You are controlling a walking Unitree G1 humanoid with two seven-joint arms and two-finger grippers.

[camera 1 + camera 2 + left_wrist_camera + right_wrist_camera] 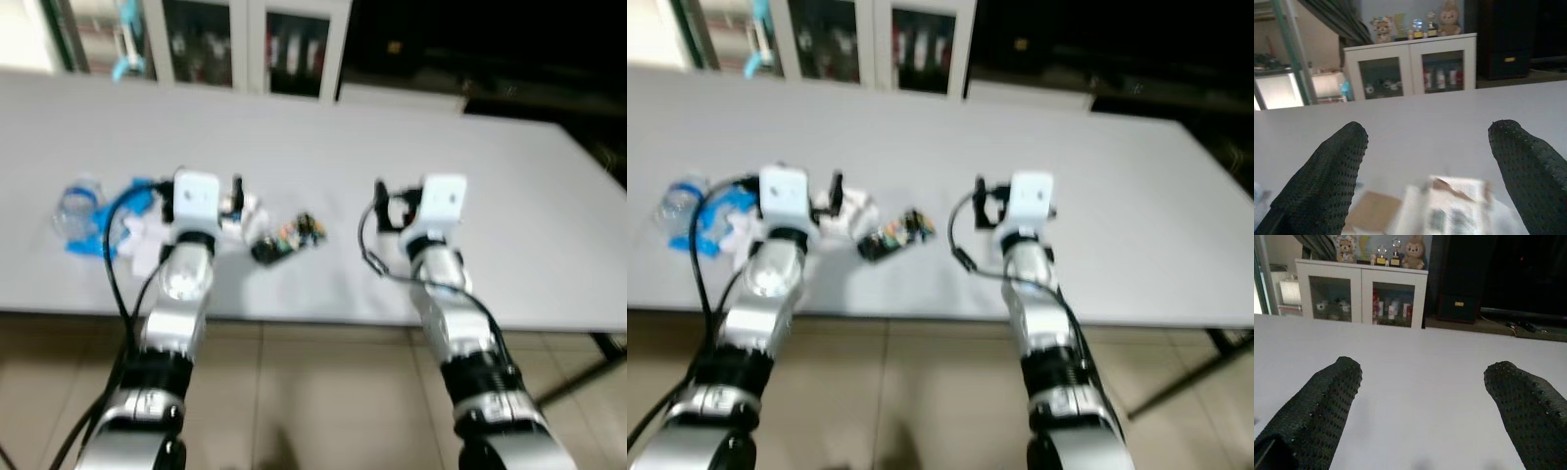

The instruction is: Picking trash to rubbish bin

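Note:
Trash lies on the left part of the white table [509, 196]: a crushed clear bottle [78, 206], a blue wrapper [132, 196], crumpled white paper [245, 211] and a dark, colourful wrapper [286, 237]. My left gripper [1430, 142] is open over the table, above the white paper and cardboard scrap [1449, 208]. It grips nothing. My right gripper [1422, 377] is open over bare table to the right of the dark wrapper, holding nothing.
A white cabinet with glass doors [245, 44] stands behind the table, with soft toys [1415, 252] on top. A dark area lies to the back right. The table's near edge [323, 318] runs just under my forearms, with tiled floor [313, 401] below.

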